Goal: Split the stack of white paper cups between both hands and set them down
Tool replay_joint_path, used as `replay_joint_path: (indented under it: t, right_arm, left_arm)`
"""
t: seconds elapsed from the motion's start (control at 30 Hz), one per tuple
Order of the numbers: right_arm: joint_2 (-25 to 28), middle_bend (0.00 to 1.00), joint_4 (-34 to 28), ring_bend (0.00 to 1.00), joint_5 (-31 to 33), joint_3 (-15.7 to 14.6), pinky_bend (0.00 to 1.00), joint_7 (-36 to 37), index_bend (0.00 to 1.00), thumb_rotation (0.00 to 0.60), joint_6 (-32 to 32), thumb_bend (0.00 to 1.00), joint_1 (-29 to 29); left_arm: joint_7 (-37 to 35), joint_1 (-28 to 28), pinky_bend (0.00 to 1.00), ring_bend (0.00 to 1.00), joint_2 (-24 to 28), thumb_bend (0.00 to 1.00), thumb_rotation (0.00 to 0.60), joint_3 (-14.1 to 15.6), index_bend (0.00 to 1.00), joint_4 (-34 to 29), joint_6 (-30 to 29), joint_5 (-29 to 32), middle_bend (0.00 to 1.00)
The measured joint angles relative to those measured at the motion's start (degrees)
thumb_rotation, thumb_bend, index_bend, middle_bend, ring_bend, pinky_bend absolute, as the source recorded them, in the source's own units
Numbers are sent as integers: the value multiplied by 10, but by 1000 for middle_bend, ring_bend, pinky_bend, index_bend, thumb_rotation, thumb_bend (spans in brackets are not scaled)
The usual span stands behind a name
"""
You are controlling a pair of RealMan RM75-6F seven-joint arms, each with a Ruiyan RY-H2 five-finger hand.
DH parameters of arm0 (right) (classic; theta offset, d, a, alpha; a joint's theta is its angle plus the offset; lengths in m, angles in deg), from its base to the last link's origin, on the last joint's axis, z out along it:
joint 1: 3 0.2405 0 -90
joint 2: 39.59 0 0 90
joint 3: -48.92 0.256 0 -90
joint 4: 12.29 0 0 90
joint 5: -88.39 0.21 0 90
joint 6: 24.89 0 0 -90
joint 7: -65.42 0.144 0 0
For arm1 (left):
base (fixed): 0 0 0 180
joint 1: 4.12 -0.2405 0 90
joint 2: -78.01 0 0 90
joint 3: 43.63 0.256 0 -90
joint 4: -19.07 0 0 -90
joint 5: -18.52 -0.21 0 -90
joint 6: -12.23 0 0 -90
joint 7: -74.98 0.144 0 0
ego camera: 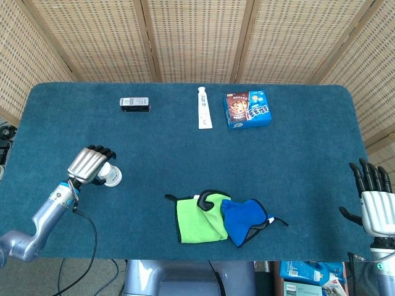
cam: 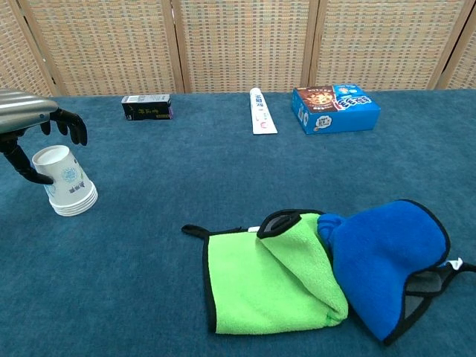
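Observation:
The stack of white paper cups point(cam: 67, 184) stands upside down on the blue table cloth at the left, leaning slightly; in the head view the stack of cups point(ego camera: 112, 176) shows half hidden under my left hand point(ego camera: 91, 165). My left hand point(cam: 33, 119) hovers over the stack. Its dark fingers point(cam: 68, 123) hang apart just above the top, and its thumb lies against the stack's left side. It does not grip the cups. My right hand point(ego camera: 374, 200) is at the table's right edge with fingers stretched out and nothing in it; the chest view does not show it.
A green cloth point(cam: 271, 279) and a blue cloth point(cam: 387, 253) lie at the front centre. Along the back are a small dark box point(cam: 146, 107), a white tube point(cam: 260, 111) and a blue snack box point(cam: 335, 108). A wicker screen stands behind the table.

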Motion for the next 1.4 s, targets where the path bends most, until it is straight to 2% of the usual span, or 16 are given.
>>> replay_joint_path:
  t: [0.3, 0.47, 0.67, 0.87, 1.03, 1.3, 1.4]
  right_arm:
    - [1, 0, -1, 0, 3, 1, 0, 7, 0, 600, 7, 0, 3]
    - [1, 0, -1, 0, 4, 1, 0, 9, 0, 600, 8, 0, 3]
    - [1, 0, -1, 0, 2, 0, 0, 8, 0, 600, 7, 0, 2]
    - [-4, 0, 4, 0, -3, -2, 0, 6, 0, 600, 7, 0, 4]
    - [-12, 0, 20, 0, -24, -2, 0, 18, 0, 600, -1, 0, 8]
    - [-47, 0, 128, 0, -120, -5, 0, 78, 6, 600, -39, 16, 37]
    - [-59, 8, 172, 0, -157, -6, 0, 105, 91, 600, -48, 71, 60]
  left_arm:
    - [23, 6, 425, 401, -1, 88, 600, 6, 473, 1, 6, 23, 470]
    - [33, 5, 448, 430, -2, 88, 600, 8, 508, 3, -3, 29, 504]
    - [-9, -3, 448, 432, 1, 87, 600, -1, 512, -4, -18, 35, 506]
    - [-171, -14, 451, 440, 12, 87, 600, -20, 521, -23, -31, 29, 512]
    - [-367, -22, 451, 442, 16, 88, 600, -34, 523, -30, -42, 9, 514]
    - [-713, -13, 451, 442, 5, 88, 600, -50, 523, -25, -29, -28, 514]
    - [-815, 3, 451, 442, -13, 88, 600, -52, 523, -13, -14, -46, 514]
